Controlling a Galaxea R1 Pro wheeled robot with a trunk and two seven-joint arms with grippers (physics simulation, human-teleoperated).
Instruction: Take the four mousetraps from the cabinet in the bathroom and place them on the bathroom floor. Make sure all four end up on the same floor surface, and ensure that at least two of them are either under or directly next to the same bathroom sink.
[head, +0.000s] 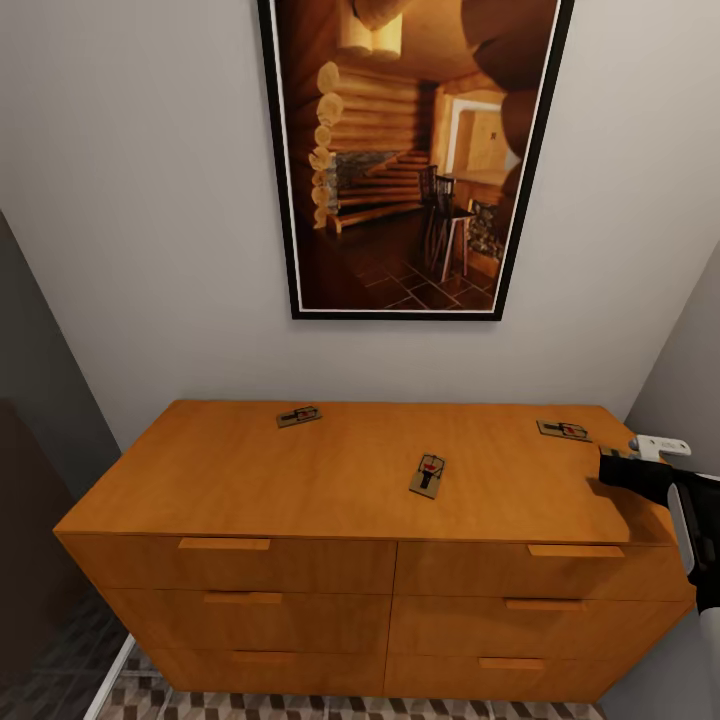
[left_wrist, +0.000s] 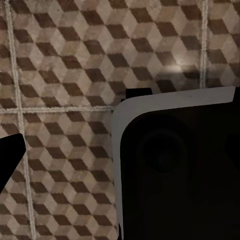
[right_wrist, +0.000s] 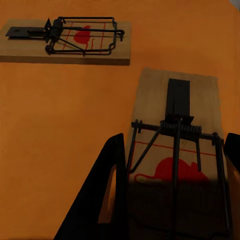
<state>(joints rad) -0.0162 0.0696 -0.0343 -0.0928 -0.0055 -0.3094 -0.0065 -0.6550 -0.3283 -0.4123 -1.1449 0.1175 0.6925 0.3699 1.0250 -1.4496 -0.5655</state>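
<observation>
While three mousetraps (head: 429, 474) are seen spread across the cabinet (head: 240, 480) top in the head view, a fourth mousetrap (right_wrist: 175, 165), by its right edge, is revealed in the right wrist view, pinched between the right gripper (right_wrist: 172, 200) fingers, long axis along them. Bathroom floor (left_wrist: 65, 75) is shown under the left arm; its gripper's state cannot be told.

A framed picture (head: 415, 150) hangs on the pale grey wall (head: 140, 250); its frame is black with a thin white inner border; the print shows a log-cabin interior with a staircase and a chair; a white baseboard (head: 108, 682) runs along the lower left.
</observation>
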